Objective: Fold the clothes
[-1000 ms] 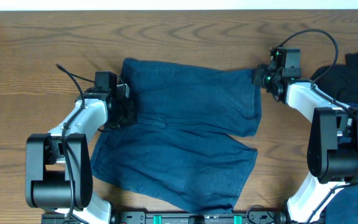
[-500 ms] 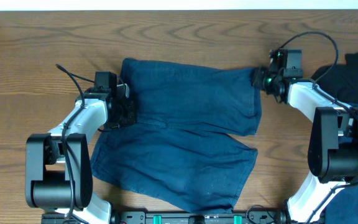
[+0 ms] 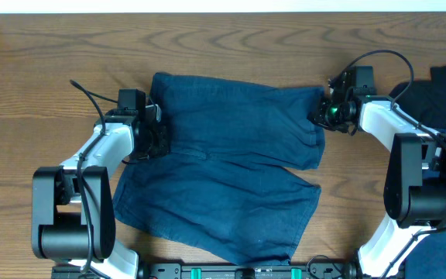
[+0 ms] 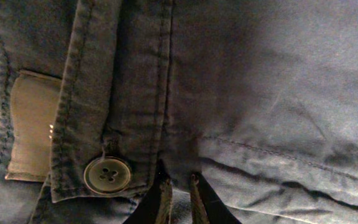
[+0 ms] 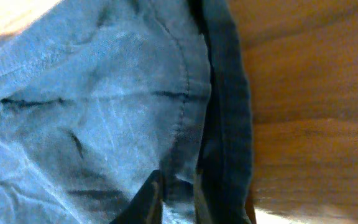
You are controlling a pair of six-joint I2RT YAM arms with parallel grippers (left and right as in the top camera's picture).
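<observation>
Wooden table (image 3: 231,46) underneath, with the dark blue denim shorts (image 3: 231,163) spread flat between both arms, waistband to the left and legs to the right. Likely poised for a first fold, far half over near half.

Right gripper (image 5: 174,193): pinching the hem (image 5: 225,124) of the far leg. Left gripper (image 4: 178,199): slightly open over cloth at the fly, just beside the button (image 4: 107,176).

Raise both ends together and level. Hold the far edge taut. Carry it over the near leg, match hem to hem, and release only once flat. Beware catching just one layer.
</observation>
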